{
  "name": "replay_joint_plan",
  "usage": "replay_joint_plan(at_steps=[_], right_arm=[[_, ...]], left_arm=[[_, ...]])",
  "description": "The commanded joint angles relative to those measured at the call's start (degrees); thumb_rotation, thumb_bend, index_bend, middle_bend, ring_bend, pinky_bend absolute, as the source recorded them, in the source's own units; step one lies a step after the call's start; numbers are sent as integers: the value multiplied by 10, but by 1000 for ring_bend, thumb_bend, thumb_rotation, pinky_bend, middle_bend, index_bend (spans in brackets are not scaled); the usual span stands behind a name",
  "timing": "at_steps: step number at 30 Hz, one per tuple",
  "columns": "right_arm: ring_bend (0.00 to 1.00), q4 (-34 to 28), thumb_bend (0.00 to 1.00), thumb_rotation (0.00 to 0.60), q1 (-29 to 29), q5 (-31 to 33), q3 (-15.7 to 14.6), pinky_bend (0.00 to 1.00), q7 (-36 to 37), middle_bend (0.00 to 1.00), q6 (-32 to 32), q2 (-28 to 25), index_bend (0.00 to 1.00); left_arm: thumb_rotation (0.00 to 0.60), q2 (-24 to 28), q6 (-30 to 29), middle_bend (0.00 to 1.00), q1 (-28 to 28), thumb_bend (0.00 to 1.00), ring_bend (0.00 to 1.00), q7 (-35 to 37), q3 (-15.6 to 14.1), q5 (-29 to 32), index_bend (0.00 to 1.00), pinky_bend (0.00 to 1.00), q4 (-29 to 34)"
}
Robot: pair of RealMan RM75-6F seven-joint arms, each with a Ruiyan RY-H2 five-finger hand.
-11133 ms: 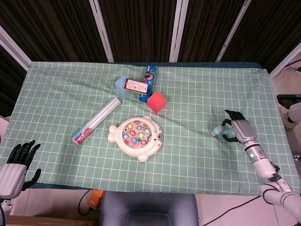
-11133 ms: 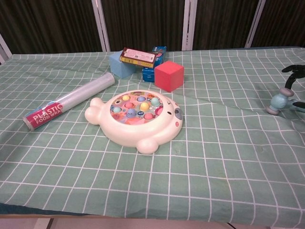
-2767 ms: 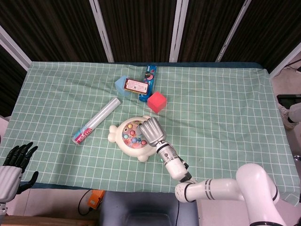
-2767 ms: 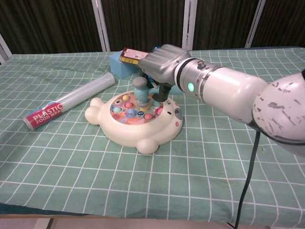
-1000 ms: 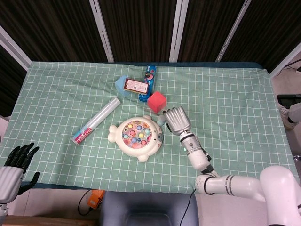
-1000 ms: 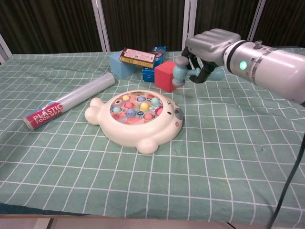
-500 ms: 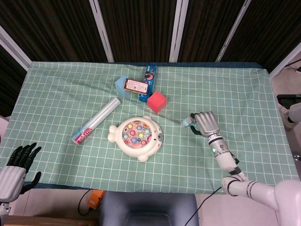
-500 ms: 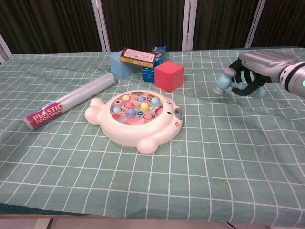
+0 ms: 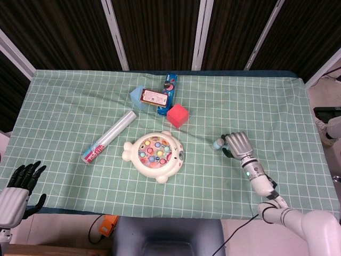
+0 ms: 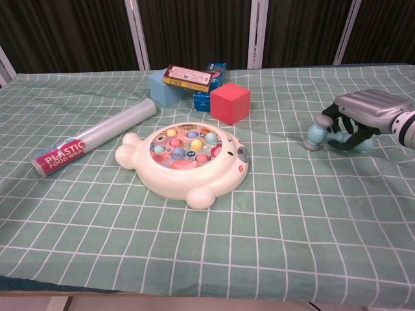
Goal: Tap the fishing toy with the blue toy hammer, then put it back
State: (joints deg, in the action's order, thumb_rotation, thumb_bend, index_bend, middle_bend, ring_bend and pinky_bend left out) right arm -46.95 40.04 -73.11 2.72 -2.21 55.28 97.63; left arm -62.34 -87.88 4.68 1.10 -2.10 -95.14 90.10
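Green checked tablecloth (image 9: 277,101), blue toy hammer (image 10: 318,135) handle hidden by right hand (image 10: 363,116) fingers (image 10: 353,137)

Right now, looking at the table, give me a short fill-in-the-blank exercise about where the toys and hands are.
1. The right hand grips the blue toy ____.
2. The fishing toy lies between the hammer and the roll of plastic food ____.
3. The cube just behind the fishing toy is coloured ____.
4. The left hand holds ____.

Missing words: hammer; wrap; red; nothing
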Motion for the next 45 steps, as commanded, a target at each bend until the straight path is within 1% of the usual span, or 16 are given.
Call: replay_joint_plan(at_steps=[1,13,19,23,35,38,45], right_arm=[[802,10,523,600,-1,-7,2,830,4,726,-5,5,1000],[800,50,512,600,0,-21,14,830,9,726,-32,28,1000],[795,52,463,600,-4,-27,19,829,16,726,-35,27,999],[781,51,428,600,-6,-30,21,810,24,726,-40,25,986],[777,57,416,600,-8,-35,32,802,42,726,-45,27,979],[772,58,409,600,-9,-37,34,794,49,726,-47,27,964],[740,62,384,600,-10,-40,36,753,65,724,-55,27,868]], left_arm=[[600,0,0,0,0,413,0,-1,0,0,0,67,0],[600,-1,4,0,1,410,0,-4,1,4,0,67,2],[600,0,3,0,1,410,0,-2,0,2,0,67,2],[600,0,3,0,1,410,0,-2,0,1,0,67,1],[600,-1,4,0,2,410,0,-5,-1,1,0,67,2],[600,-1,4,0,1,410,0,-5,-1,1,0,66,2],[600,-1,3,0,1,410,0,-5,-1,2,0,67,1]])
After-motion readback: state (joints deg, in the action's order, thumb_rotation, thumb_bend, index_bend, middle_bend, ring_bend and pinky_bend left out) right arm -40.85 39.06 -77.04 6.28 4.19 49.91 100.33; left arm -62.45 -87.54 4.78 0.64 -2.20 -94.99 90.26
